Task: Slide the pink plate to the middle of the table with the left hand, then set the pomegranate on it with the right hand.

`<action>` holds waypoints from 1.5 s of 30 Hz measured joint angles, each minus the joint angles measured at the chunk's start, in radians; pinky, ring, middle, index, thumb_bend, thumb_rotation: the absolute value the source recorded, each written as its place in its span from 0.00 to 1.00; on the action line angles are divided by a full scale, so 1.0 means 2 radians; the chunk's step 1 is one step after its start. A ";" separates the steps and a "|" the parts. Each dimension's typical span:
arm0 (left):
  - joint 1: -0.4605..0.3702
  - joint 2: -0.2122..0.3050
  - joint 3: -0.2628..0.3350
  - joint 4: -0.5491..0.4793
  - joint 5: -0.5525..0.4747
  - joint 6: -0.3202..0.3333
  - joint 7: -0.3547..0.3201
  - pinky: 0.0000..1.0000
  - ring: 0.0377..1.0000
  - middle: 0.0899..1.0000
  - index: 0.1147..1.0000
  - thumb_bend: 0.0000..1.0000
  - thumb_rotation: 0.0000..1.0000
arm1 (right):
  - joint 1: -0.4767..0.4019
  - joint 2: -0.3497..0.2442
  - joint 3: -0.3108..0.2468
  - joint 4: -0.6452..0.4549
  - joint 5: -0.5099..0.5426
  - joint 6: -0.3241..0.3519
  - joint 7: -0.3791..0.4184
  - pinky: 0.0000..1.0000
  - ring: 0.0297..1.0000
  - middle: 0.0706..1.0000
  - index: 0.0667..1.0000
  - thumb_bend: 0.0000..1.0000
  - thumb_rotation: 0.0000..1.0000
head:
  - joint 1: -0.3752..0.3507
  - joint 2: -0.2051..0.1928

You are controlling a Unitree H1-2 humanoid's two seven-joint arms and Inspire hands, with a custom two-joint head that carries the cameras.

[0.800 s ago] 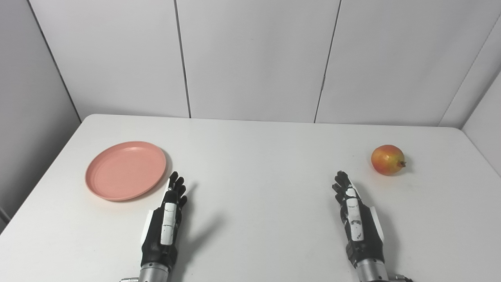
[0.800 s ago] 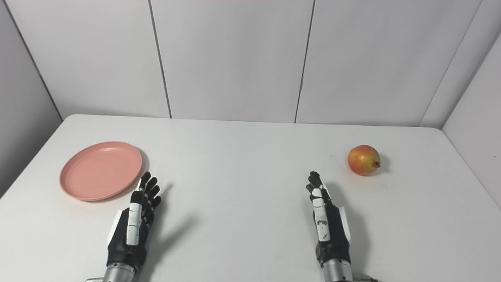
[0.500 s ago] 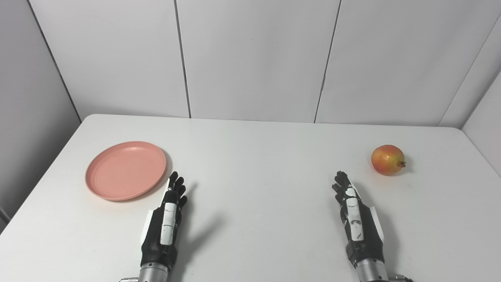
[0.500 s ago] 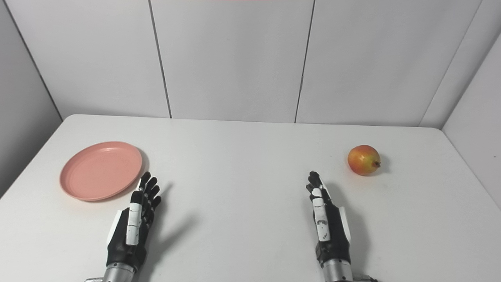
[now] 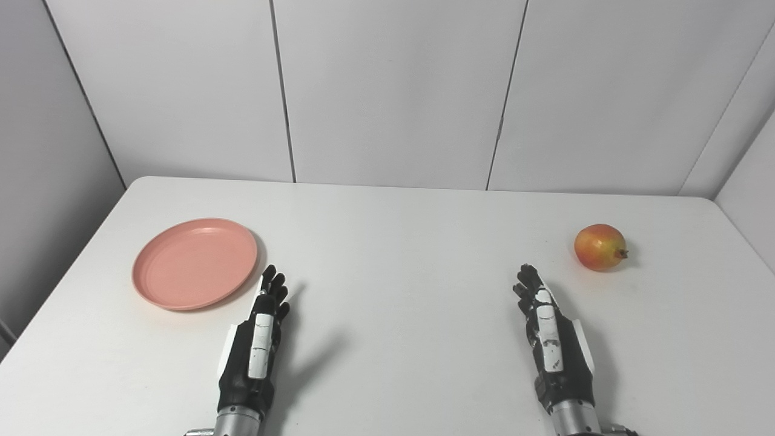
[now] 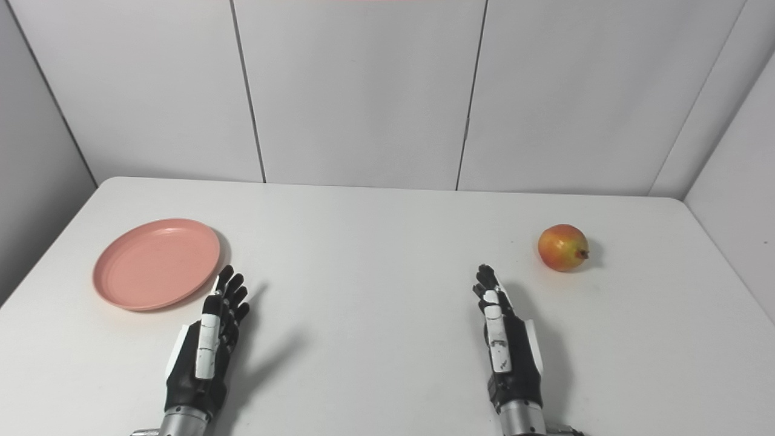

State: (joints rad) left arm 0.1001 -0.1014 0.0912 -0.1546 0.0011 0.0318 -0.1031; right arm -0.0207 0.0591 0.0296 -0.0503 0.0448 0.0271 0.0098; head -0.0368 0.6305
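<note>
Pink plate: the pink plate [image 5: 195, 263] lies flat near the left edge of the bench [image 5: 399, 242], about midway between the near and far edges, and it holds nothing.
Pomegranate: the pomegranate [image 5: 599, 247] sits on its side near the right edge, well apart from the plate, its crown pointing toward that edge.
Left hand: the left hand [image 5: 257, 345] is released, fingers straight and a little apart, grasping nothing; its fingertips are just beside the plate's near-right rim, and contact cannot be told from here.
Right hand: the right hand [image 5: 551, 339] is likewise released and empty, fingers extended, fingertips near the pomegranate but clearly apart from it.
Step in hand: judging by the layout, the first step has not begun; the plate is off centre and the fruit is off it.
Next move: the left hand likely needs to get onto or behind the plate's rim on its left side and push it rightward to the bench's middle.
Caution: the shallow rim may slip under the fingers, and the round fruit may roll once nudged.
</note>
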 measured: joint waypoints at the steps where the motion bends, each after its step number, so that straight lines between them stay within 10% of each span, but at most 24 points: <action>1: 0.000 0.000 0.000 0.000 0.000 0.000 0.000 1.00 1.00 1.00 1.00 0.78 0.98 | 0.000 0.000 0.000 0.000 0.000 0.000 0.000 1.00 0.94 0.93 0.90 0.82 0.98 | 0.000 0.000; 23: 0.000 0.000 -0.001 0.000 0.000 0.001 0.000 1.00 1.00 1.00 1.00 0.79 0.97 | -0.003 -0.001 0.000 0.003 0.003 0.000 0.001 1.00 0.95 0.94 0.91 0.82 0.98 | 0.017 -0.007; 45: -0.013 -0.008 -0.034 0.034 0.052 -0.023 0.044 1.00 1.00 0.98 1.00 0.83 0.96 | -0.037 -0.033 -0.020 0.067 0.053 -0.070 0.034 1.00 0.94 0.94 0.91 0.78 0.98 | 0.110 -0.087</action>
State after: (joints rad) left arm 0.0736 -0.1175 0.0227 -0.0874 0.1056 -0.0143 -0.0145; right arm -0.0945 -0.0074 -0.0113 0.0839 0.1514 -0.1126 0.0785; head 0.1825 0.4556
